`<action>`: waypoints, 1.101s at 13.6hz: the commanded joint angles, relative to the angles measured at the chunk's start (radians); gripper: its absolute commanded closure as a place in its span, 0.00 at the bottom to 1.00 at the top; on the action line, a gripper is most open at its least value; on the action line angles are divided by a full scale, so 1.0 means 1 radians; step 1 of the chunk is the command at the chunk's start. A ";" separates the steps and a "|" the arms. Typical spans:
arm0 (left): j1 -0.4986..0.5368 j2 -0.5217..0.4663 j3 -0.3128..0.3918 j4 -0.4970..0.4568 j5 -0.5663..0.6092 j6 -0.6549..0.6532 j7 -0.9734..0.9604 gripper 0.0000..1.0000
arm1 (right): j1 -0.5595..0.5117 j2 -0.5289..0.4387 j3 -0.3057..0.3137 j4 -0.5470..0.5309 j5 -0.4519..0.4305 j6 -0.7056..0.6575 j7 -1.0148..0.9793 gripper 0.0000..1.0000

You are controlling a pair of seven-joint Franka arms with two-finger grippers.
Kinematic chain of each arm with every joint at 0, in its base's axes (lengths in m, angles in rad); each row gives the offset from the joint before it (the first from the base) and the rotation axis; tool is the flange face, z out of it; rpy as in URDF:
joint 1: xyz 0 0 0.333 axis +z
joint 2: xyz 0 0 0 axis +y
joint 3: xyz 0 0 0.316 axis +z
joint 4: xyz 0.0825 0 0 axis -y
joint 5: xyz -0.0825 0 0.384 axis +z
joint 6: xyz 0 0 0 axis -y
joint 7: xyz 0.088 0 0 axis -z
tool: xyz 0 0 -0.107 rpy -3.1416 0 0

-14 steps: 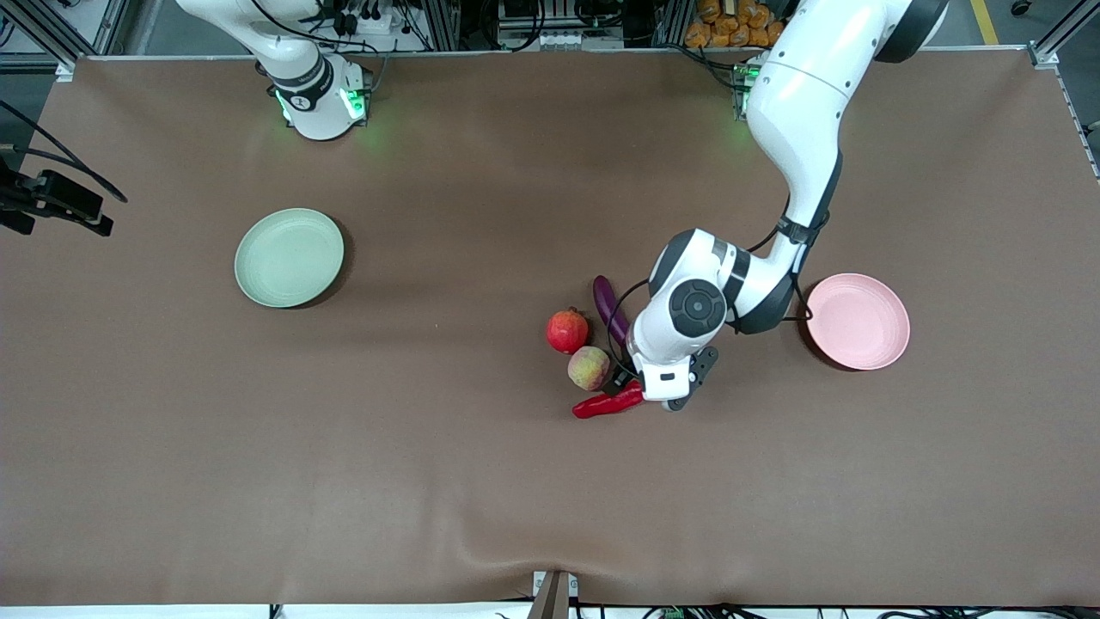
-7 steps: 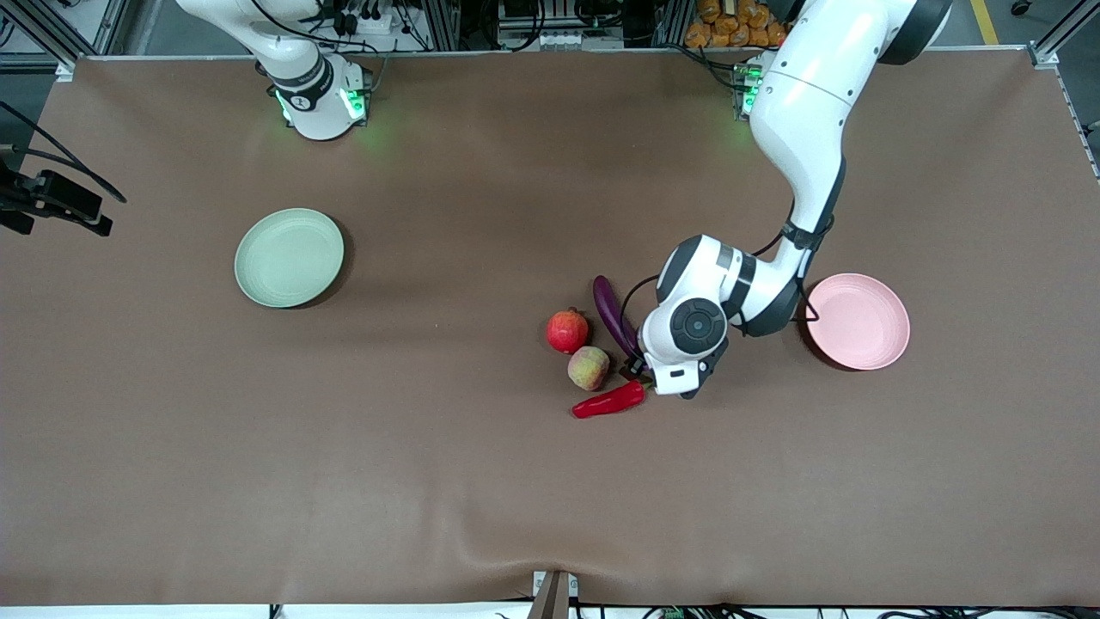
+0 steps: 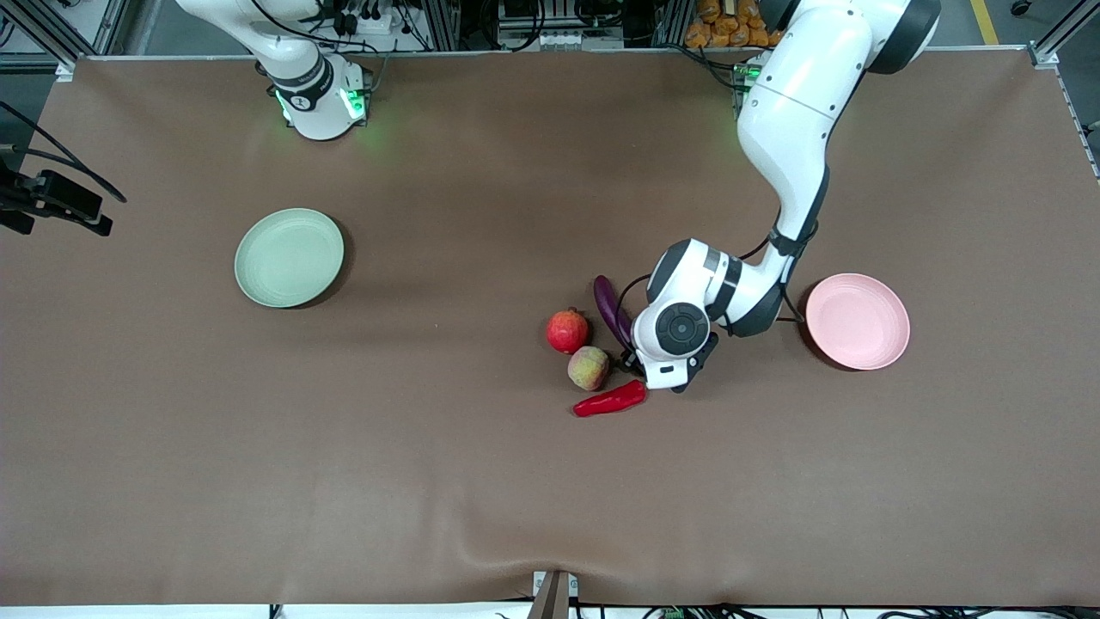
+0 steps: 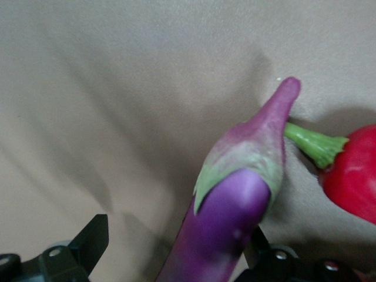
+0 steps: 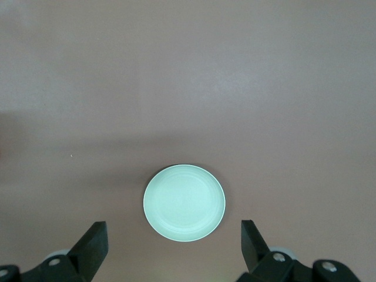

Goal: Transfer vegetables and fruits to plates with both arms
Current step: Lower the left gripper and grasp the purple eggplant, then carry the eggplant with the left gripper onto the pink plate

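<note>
obstacles: peach (image 3: 589,368), chili (image 3: 610,400) touching/beside eggplant (image 3: 612,309) | free: open table around green plate (image 3: 290,257)

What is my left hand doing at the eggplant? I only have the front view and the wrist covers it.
Observer: The left hand is open and low, with the eggplant between its fingers. One finger is close beside the eggplant and the other stands well apart from it.
Operator: Anything crowding the grasp?
Observer: The chili is. Its green stem lies right against the eggplant's cap end, so closing may nudge it.
Operator: And the right hand? It is at the left edge of my picture.
Observer: The right hand is open, high over the green plate, which is bare.
</note>
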 commanded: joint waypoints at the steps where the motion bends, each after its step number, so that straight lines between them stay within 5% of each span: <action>1: -0.013 0.007 0.005 0.015 0.022 0.004 -0.017 0.55 | -0.010 0.006 0.006 0.016 0.014 -0.013 0.012 0.00; 2: -0.014 0.001 0.005 0.017 0.030 0.004 -0.007 0.80 | -0.008 0.006 0.005 0.016 0.014 -0.013 0.012 0.00; 3: -0.014 -0.007 0.005 0.017 0.057 -0.003 -0.006 0.87 | -0.008 0.006 0.005 0.015 0.014 -0.013 0.012 0.00; 10: 0.027 -0.163 0.005 0.021 0.076 -0.182 0.029 0.87 | -0.010 0.007 0.005 0.007 0.014 -0.013 0.009 0.00; 15: 0.223 -0.249 0.006 0.014 0.146 -0.326 0.370 0.87 | -0.007 0.006 0.005 0.007 0.014 -0.023 0.009 0.00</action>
